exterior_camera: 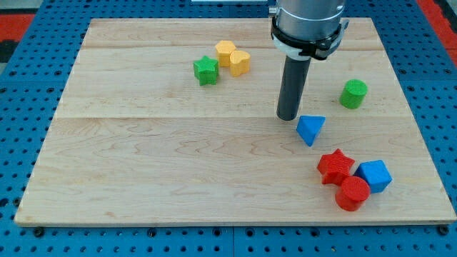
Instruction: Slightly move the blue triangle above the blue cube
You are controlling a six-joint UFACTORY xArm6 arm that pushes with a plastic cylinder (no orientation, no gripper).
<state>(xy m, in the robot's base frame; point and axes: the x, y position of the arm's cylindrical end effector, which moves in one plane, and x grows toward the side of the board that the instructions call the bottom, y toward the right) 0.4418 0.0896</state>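
The blue triangle (pixel 310 129) lies on the wooden board (pixel 143 171), right of centre. The blue cube (pixel 375 175) sits lower and further to the view's right, touching a red star (pixel 335 167) and a red cylinder (pixel 352 193). My tip (pixel 288 116) stands just to the upper left of the blue triangle, very close to it; I cannot tell whether they touch.
A green cylinder (pixel 353 93) stands to the upper right of the triangle. A green star (pixel 206 70), a yellow hexagon (pixel 226 52) and a yellow heart-like block (pixel 240 63) cluster near the view's top centre. The board is ringed by a blue perforated surface (pixel 28 86).
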